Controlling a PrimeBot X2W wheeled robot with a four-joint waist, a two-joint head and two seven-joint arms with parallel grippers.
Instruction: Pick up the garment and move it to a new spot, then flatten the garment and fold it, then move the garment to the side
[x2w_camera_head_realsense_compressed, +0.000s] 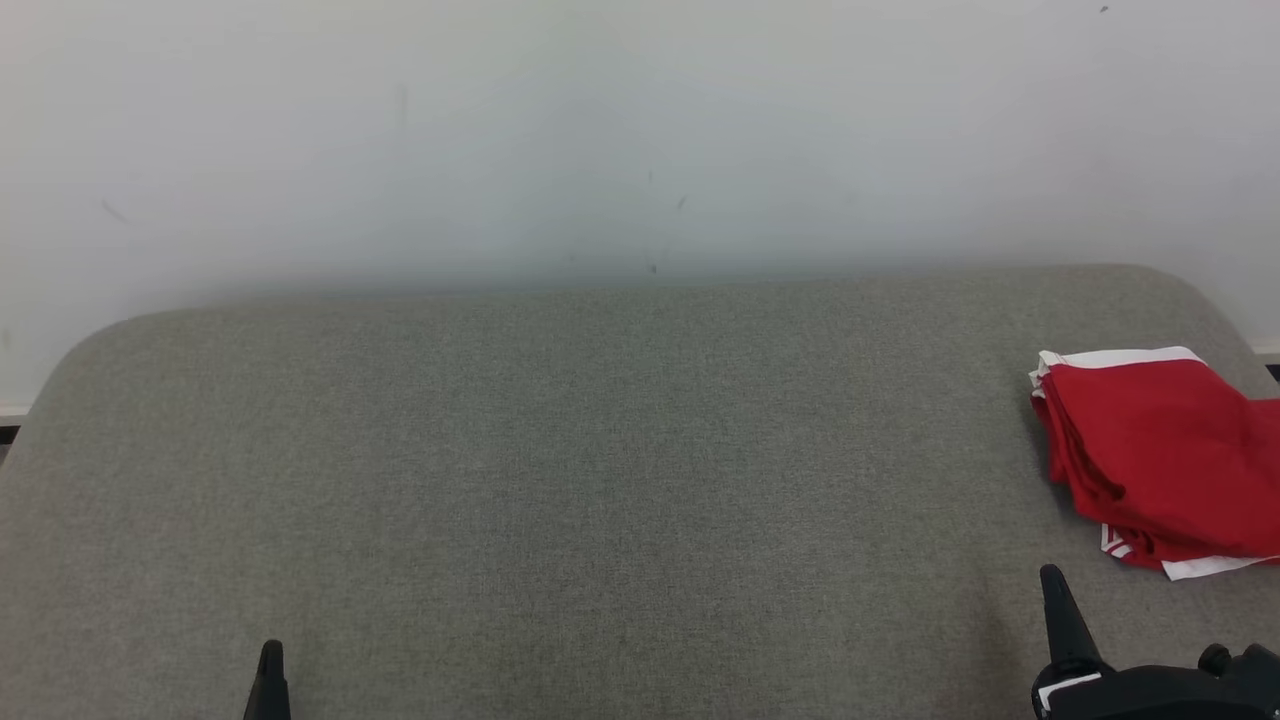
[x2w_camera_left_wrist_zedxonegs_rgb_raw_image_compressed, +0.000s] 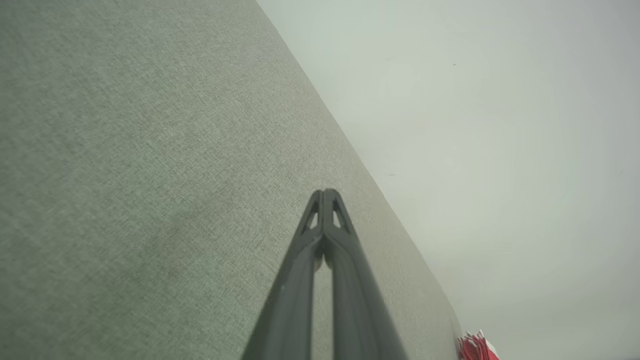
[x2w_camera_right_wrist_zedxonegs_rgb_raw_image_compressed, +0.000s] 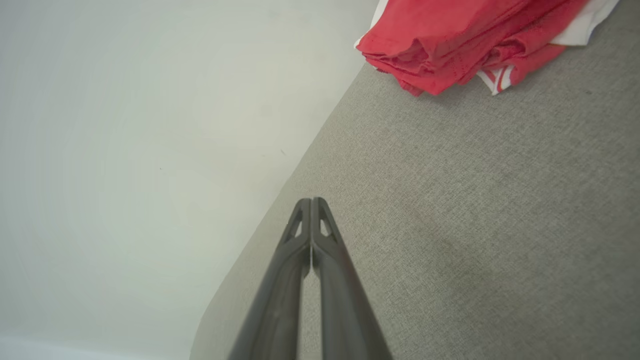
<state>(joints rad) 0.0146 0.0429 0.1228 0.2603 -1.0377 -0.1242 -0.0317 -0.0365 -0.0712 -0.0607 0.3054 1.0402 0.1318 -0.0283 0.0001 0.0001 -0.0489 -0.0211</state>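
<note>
The garment is red with white trim, folded into a compact stack at the right edge of the grey fabric surface. It also shows at the top of the right wrist view as the garment, and as a red sliver of garment in the left wrist view. My right gripper sits low at the right, just in front of the stack and apart from it, shut and empty. At the lower left my left gripper is far from the cloth, shut with nothing in it.
A pale wall runs behind the grey surface, whose far corners are rounded. The far edge of the surface meets the wall well beyond both grippers.
</note>
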